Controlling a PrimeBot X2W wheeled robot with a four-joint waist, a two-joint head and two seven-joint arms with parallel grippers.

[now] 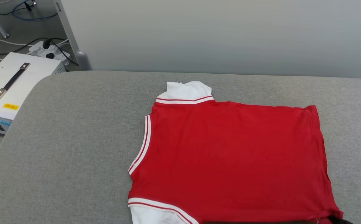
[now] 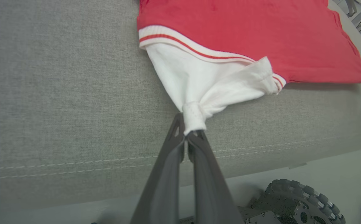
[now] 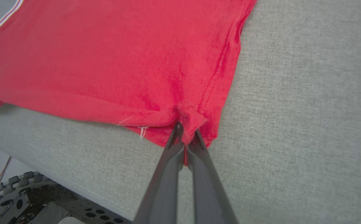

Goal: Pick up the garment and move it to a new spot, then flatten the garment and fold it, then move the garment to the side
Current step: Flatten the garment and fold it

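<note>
The garment [image 1: 230, 155] is being held flat on the grey table [image 1: 74, 140], at its near edge. Its white sleeve [image 2: 199, 81] is being pinched tight by the left gripper [image 2: 189, 135]. Its red bottom corner [image 3: 196, 119] is being pinched by the right gripper [image 3: 185, 137]. It is being judged soft, light and floppy, so it is best held by the corners.

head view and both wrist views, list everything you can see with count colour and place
red jersey-style shirt with white striped-trim sleeves: one, red and white, spread flat on the table, right of centre
grey fabric-covered table: one, grey, under the shirt
white box with a black strap handle: one, white, beside the table's left end
white power strip with black plugs: one, white, on the floor behind the box
pale wall panel: one, pale grey, behind the table
wheeled base: one, black, below the table's near edge
left hand: one, dark grey, shut on the near white sleeve
right hand: one, dark grey, shut on the red hem corner
</note>
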